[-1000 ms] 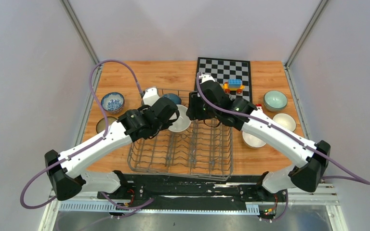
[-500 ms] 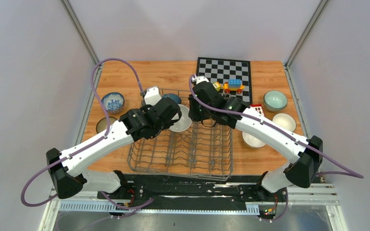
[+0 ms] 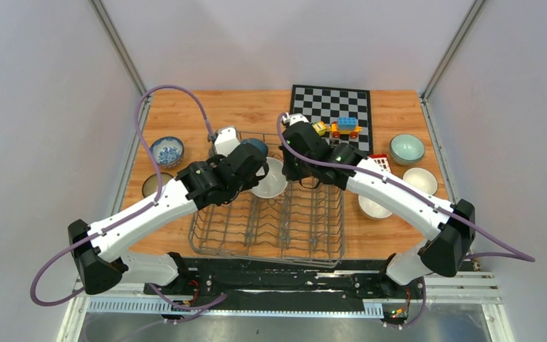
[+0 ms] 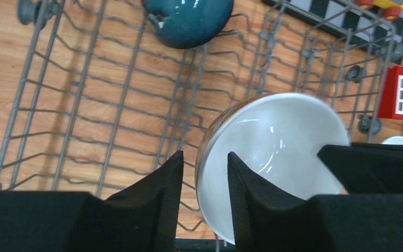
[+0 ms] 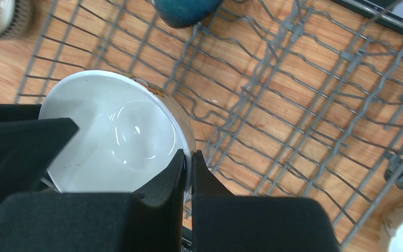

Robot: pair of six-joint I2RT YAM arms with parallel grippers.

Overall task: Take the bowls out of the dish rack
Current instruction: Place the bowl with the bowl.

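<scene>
A bowl (image 3: pixel 271 178), white inside with a brown outside, hangs tilted over the far part of the grey wire dish rack (image 3: pixel 271 228), between both arms. My right gripper (image 5: pixel 188 153) is shut on this bowl's (image 5: pixel 110 136) rim, one finger inside and one outside. My left gripper (image 4: pixel 204 155) stands open astride the opposite rim of the bowl (image 4: pixel 278 136), with a gap showing at the outer finger. A dark teal bowl (image 3: pixel 255 146) leans in the rack's far edge, also visible in the left wrist view (image 4: pixel 189 21).
On the table to the left are a blue-and-white bowl (image 3: pixel 166 151) and a brown striped bowl (image 3: pixel 156 184). To the right are a celadon bowl (image 3: pixel 407 148), a beige bowl (image 3: pixel 420 180) and a white bowl (image 3: pixel 374 206). A chessboard (image 3: pixel 331 107) with toy blocks (image 3: pixel 345 127) lies behind.
My right gripper has closed on the bowl's rim. My left gripper, shut on the opposite rim before, has opened. The bowl has tipped a little flatter.
</scene>
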